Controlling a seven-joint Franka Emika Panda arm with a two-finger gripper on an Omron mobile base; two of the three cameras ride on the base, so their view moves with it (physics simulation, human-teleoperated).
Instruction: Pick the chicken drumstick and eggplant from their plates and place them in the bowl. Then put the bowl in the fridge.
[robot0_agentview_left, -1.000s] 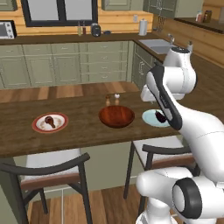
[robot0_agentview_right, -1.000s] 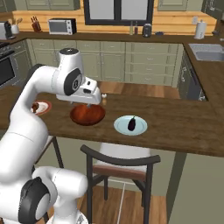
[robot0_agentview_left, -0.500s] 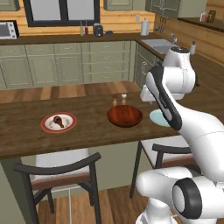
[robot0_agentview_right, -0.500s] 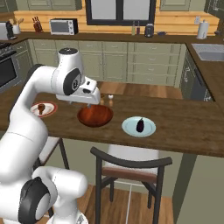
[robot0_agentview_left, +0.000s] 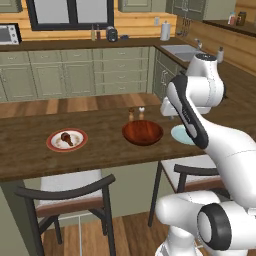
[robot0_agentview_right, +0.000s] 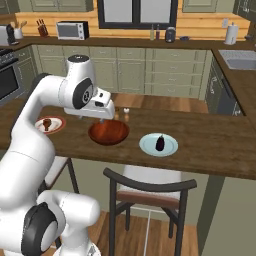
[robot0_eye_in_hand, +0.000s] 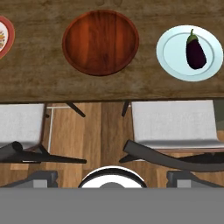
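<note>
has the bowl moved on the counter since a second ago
No. The bowl sits just in front of the salt and pepper shakers as before; only the camera shifted.

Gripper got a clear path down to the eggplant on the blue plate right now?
Probably yes. The eggplant lies alone on the light blue plate, nothing over it; the bowl sits apart beside it. The gripper is open, high above the counter.

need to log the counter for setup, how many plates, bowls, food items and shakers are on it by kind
plates: 2, white red-rimmed plate and light blue plate
bowls: 1, brown bowl
food items: 2, chicken drumstick and eggplant
small shakers: 2, behind the bowl
total: 7
</note>
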